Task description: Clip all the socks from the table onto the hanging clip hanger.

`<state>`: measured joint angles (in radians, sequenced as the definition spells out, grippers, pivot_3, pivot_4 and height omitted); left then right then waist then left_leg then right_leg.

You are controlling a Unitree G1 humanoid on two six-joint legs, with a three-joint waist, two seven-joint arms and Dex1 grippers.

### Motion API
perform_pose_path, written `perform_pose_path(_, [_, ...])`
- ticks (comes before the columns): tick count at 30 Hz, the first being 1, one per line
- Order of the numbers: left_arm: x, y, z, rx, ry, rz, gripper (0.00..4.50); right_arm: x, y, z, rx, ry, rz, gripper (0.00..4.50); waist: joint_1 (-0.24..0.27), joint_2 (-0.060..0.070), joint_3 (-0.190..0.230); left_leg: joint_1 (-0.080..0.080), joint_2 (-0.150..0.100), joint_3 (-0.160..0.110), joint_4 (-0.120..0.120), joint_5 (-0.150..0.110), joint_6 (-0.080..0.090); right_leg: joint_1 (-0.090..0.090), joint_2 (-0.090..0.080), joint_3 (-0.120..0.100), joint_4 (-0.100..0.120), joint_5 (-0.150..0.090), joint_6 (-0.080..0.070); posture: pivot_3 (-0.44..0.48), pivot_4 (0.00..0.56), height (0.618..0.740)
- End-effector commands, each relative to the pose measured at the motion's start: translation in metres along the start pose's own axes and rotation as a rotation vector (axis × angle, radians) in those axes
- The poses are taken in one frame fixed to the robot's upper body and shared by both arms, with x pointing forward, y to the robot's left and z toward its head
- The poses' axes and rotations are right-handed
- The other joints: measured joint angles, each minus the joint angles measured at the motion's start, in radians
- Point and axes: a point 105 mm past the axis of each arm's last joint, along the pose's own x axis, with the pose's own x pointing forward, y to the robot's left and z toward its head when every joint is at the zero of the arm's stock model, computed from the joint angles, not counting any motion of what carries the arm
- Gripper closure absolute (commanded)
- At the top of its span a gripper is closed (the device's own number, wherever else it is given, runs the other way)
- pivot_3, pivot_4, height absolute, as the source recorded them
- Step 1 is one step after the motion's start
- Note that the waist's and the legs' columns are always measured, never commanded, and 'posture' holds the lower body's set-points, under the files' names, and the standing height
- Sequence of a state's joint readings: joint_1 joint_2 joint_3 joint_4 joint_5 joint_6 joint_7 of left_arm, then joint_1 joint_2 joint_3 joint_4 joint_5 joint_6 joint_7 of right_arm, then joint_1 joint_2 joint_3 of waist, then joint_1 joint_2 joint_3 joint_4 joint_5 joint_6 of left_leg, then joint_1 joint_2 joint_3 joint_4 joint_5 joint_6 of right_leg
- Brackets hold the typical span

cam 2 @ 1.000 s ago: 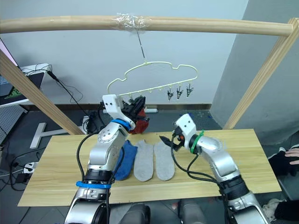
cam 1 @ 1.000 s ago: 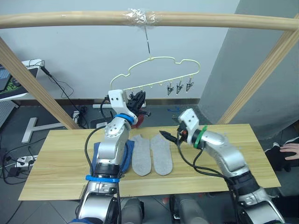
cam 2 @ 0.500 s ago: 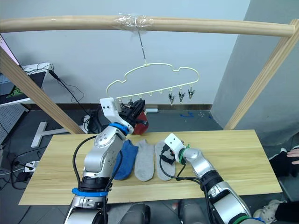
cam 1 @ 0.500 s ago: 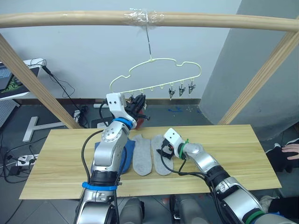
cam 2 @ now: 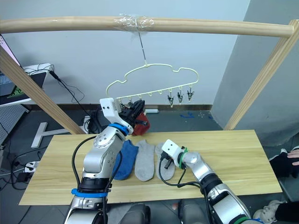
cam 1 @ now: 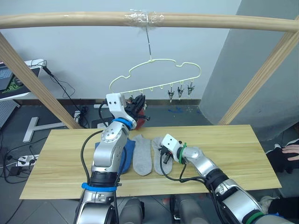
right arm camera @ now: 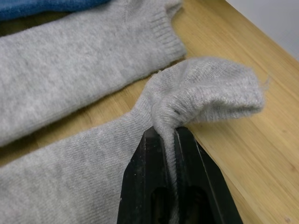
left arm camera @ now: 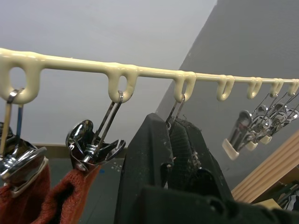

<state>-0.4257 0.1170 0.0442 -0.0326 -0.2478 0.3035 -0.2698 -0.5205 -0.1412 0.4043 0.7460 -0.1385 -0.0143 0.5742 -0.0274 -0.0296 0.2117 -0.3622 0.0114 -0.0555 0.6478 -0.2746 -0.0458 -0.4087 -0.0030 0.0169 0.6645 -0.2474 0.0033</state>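
Grey sock pinched at the cuff, left pincer up at the clips

Grey fabric bunches between the two fingers of our right pincer (right arm camera: 169, 135), which is clamped on the cuff of the right-hand grey sock (cam 1: 160, 151); the cuff folds up off the counter (cam 1: 224, 149) while the sock's body lies flat on the planks. Just beside it, toward the left of the frame, lies the second grey sock (cam 1: 141, 154), and next to that a blue sock (cam 2: 125, 158), partly behind our left arm. All sit at the centre of the head views.

Our left pincer (left arm camera: 175, 128) is raised to the left end of the clip hanger (cam 1: 161, 63), which hangs from the wooden bar (cam 1: 70, 19) at top centre. Its fingers are drawn together around a metal clip (left arm camera: 176, 105) under the yellow rail. Rust red socks (left arm camera: 70, 196) hang from the neighbouring clips. Three bare clips (cam 1: 181, 90) dangle at the hanger's right end.
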Motion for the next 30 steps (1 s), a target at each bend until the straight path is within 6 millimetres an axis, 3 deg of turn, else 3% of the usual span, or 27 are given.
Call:
perform_pose_path(1, [-0.003,0.000,-0.007,-0.013,0.032,0.001,4.50,-0.009,-0.002,-0.006,0.008,-0.003,0.005,4.48,0.000,0.000,0.000,0.000,0.000,0.000,0.000,0.000,0.000,0.000,0.000,0.000,0.000,0.000,0.000,0.041,0.185,0.740])
perform_pose_path(4, [-0.003,0.000,-0.006,-0.037,0.031,-0.007,4.50,-0.013,-0.002,-0.002,-0.023,-0.022,0.020,4.48,0.000,0.000,0.000,0.000,0.000,0.000,0.000,0.000,0.000,0.000,0.000,0.000,0.000,0.000,0.000,0.041,0.185,0.740])
perform_pose_path(8, [-0.004,0.000,-0.007,-0.328,0.076,-0.075,4.50,-0.041,0.002,0.061,0.264,-0.346,0.117,4.48,-0.002,0.000,0.000,-0.001,0.001,-0.001,0.000,0.000,0.000,0.000,0.000,-0.001,0.000,-0.001,0.001,0.039,0.178,0.740])
perform_pose_path(14, [-0.010,-0.001,-0.001,-0.523,0.081,-0.136,4.50,-0.076,0.003,0.109,0.468,-0.483,0.219,4.48,-0.002,0.000,0.000,-0.001,0.001,-0.003,0.000,0.000,0.000,0.000,0.000,-0.002,0.000,-0.002,0.004,0.029,0.172,0.740])
perform_pose_path(20, [-0.013,-0.010,0.012,-0.652,0.063,-0.200,4.50,-0.089,0.004,0.125,0.528,-0.518,0.248,4.48,-0.001,0.000,0.000,-0.001,0.000,-0.003,0.001,0.000,0.000,0.000,0.000,-0.002,-0.001,-0.002,0.003,0.029,0.172,0.740])
perform_pose_path(30, [-0.013,-0.018,0.006,-0.631,0.118,-0.244,4.50,-0.097,-0.004,0.130,0.619,-0.583,0.208,4.48,-0.002,0.000,0.000,-0.001,0.000,-0.002,0.000,0.000,0.000,0.000,0.000,-0.001,-0.001,-0.002,0.003,-0.002,0.170,0.740])
